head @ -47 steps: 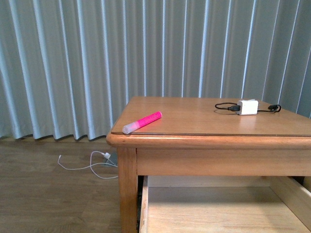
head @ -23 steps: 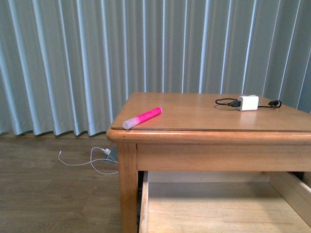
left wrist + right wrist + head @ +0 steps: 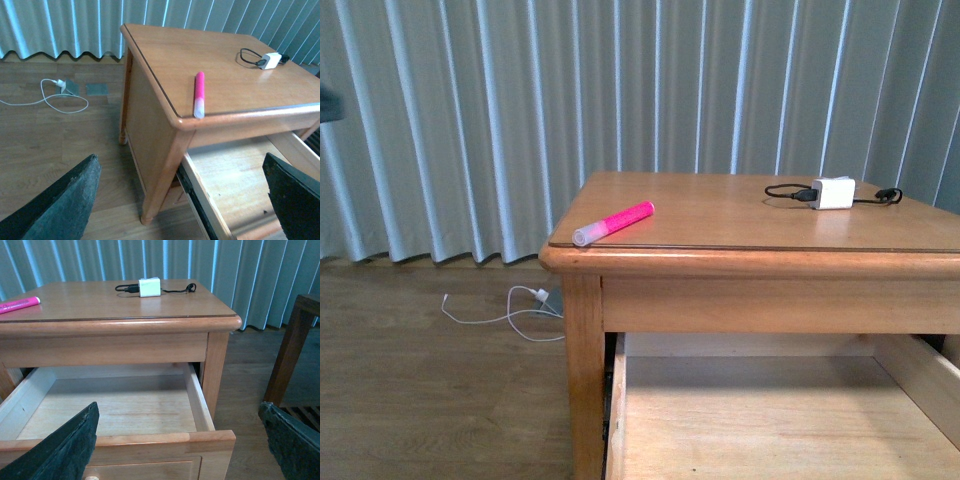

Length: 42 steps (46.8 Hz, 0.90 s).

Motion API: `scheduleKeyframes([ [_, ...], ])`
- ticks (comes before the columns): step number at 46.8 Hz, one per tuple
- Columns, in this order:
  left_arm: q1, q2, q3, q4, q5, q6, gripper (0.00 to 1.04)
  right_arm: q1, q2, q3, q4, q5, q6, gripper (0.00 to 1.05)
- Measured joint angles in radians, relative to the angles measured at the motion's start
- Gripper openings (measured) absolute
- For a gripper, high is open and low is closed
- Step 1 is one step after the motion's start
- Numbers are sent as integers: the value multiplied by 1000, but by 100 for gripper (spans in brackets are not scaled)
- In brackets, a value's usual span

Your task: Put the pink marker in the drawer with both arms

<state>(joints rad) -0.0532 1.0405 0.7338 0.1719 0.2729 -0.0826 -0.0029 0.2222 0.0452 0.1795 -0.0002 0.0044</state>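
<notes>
Lying on table (image 3: pixel 740 215), pink marker (image 3: pixel 612 223), well beyond left gripper (image 3: pixel 179 165)

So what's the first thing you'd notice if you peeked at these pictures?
The bright pink marker jumps out first, lying near the front left corner of the wooden table. Right under the tabletop, the drawer is pulled wide open, with nothing showing inside it. Towards the back right of the tabletop sits a white charger with a black cable.
</notes>
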Motion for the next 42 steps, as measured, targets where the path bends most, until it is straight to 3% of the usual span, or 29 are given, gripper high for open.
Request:
scheduleKeyframes([
  [9, -127, 382, 322, -14, -138, 29, 99, 0, 0, 0, 0, 0, 0, 96],
  [18, -227, 627, 520, -60, -196, 29, 99, 0, 0, 0, 0, 0, 0, 96],
  [30, -280, 766, 646, -119, -252, 29, 99, 0, 0, 0, 0, 0, 0, 96],
  [42, -307, 863, 727, -155, -221, 10, 99, 0, 0, 0, 0, 0, 0, 96],
])
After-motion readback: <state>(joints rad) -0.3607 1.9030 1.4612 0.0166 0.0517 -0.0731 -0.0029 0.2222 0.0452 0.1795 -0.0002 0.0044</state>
